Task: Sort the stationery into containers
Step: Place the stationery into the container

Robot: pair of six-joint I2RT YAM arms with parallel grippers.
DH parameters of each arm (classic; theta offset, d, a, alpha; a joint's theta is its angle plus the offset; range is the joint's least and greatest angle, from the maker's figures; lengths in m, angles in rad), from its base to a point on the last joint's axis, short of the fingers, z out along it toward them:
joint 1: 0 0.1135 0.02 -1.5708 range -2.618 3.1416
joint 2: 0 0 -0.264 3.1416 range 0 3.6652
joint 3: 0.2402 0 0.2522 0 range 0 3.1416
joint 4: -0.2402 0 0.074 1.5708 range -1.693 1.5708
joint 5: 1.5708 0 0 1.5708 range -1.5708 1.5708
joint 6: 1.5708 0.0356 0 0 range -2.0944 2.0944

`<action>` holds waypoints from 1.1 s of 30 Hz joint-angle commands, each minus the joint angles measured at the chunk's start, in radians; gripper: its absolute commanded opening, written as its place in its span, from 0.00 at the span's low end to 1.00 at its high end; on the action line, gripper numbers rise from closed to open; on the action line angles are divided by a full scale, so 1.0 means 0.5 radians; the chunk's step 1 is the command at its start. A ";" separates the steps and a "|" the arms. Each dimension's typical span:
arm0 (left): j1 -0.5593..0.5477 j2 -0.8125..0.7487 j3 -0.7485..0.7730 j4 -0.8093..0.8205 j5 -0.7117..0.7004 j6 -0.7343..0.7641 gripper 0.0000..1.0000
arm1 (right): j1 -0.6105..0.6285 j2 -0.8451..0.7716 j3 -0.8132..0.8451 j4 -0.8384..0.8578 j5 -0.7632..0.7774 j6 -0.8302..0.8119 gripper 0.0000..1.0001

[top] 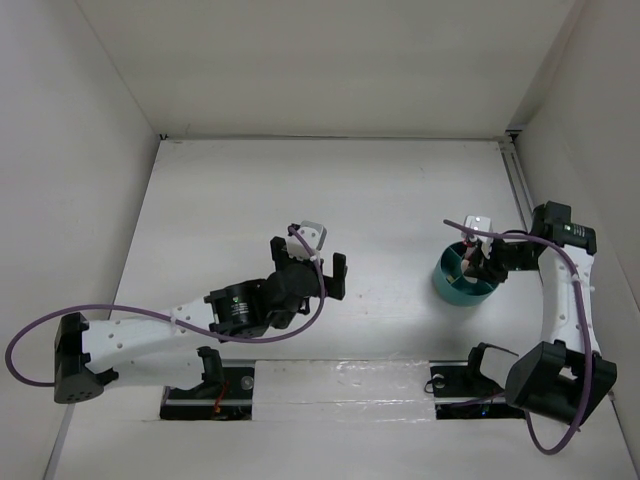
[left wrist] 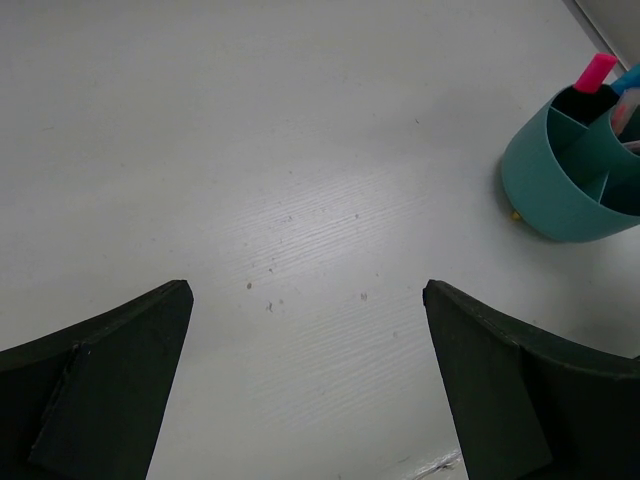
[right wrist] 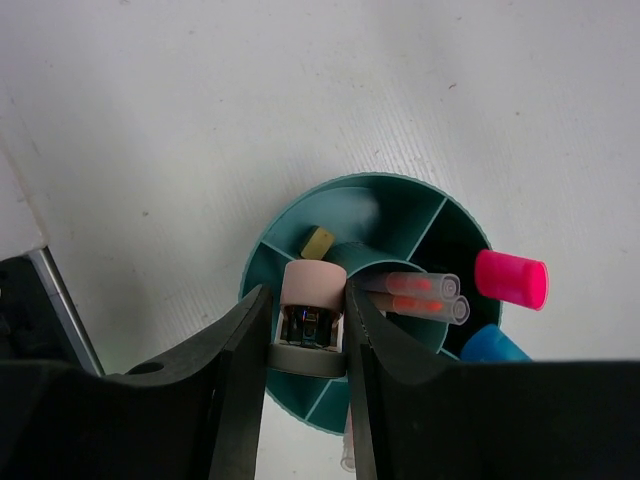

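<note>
Bench (top: 380,200), white and bare over most of its top, walled in by white panels. On its right side stands a round teal organiser cup (right wrist: 400,205), with a small round compartment in the middle and an outer ring split by spokes into wedge-shaped compartments.

Directly over the cup, the jaws of the right arm (top: 565,300) stand narrow, gripping a pinkish stapler (right wrist: 310,285). The right wrist camera sees the stapler end-on. It has a pale pink, rounded top, a grey band below it and dark metal parts between. One black jaw presses each side of it. It sits above the cup's near side, at the edge of the middle compartment. Whether its lower end is already inside a compartment cannot be told.

Two highlighters stand in an outer wedge to the stapler's right, one showing a pink cap (right wrist: 512,279), the other a blue cap (right wrist: 495,345). Two thin pink-orange pens (right wrist: 425,295) lean in the middle compartment, just beside the right-hand jaw. A tan eraser cube (right wrist: 318,241) lies in the wedge just beyond the stapler.

The jaws of the left arm (top: 150,335) are spread wide and hold nothing, above bare bench well to the left of the cup.
</note>
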 commanded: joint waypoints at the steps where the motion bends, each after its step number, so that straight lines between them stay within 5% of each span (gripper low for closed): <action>1: -0.009 -0.045 -0.009 0.074 0.007 0.030 1.00 | -0.019 -0.031 0.071 -0.070 -0.047 -0.016 0.00; 33: -0.009 -0.045 -0.049 0.111 0.123 0.066 1.00 | -0.019 -0.135 -0.103 -0.070 0.171 -0.004 0.00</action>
